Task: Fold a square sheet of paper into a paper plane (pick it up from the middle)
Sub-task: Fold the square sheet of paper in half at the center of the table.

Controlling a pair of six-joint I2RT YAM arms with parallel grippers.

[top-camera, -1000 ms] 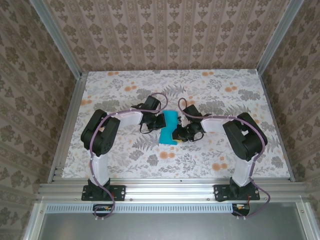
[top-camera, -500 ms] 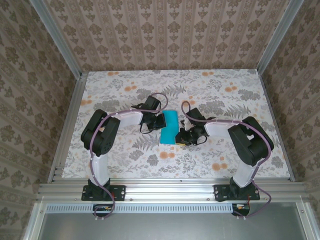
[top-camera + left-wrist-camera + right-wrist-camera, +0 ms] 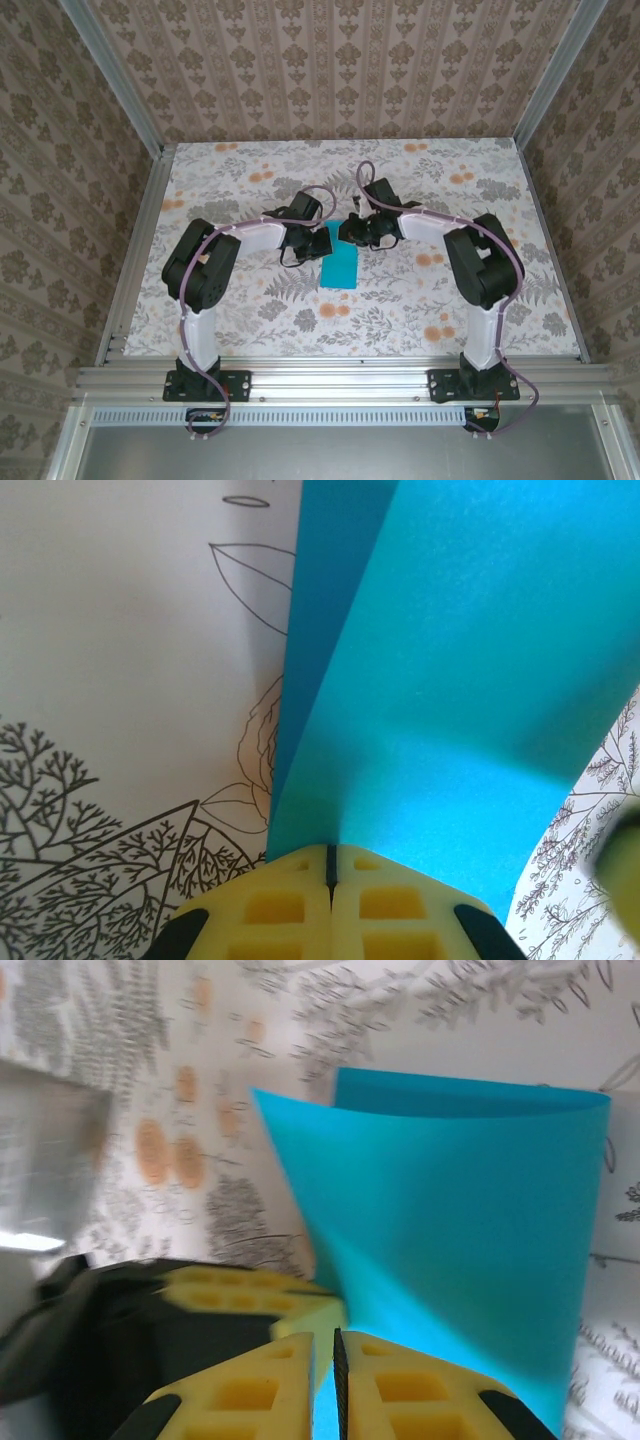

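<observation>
The square sheet of paper (image 3: 340,268) is bright cyan-blue and lies creased at the table's middle, partly lifted at its far end. My left gripper (image 3: 322,243) is at the sheet's far left corner. In the left wrist view my left gripper (image 3: 330,858) is shut on the paper (image 3: 450,680), which rises from the jaws in two panels along a crease. My right gripper (image 3: 348,232) is at the far edge, close beside the left one. In the right wrist view my right gripper (image 3: 338,1345) is shut on the paper (image 3: 470,1240), with the left fingers (image 3: 240,1290) touching alongside.
The table (image 3: 450,300) has a floral cover with grey leaves and orange blooms. Aluminium rails (image 3: 330,378) run along its near edge and sides, and patterned walls close it in. Both arms reach inward, elbows out to each side.
My right gripper has swung from the paper's near right side to its far edge, beside the left gripper. The blue shape looks about as long as before. The left arm has held still.
</observation>
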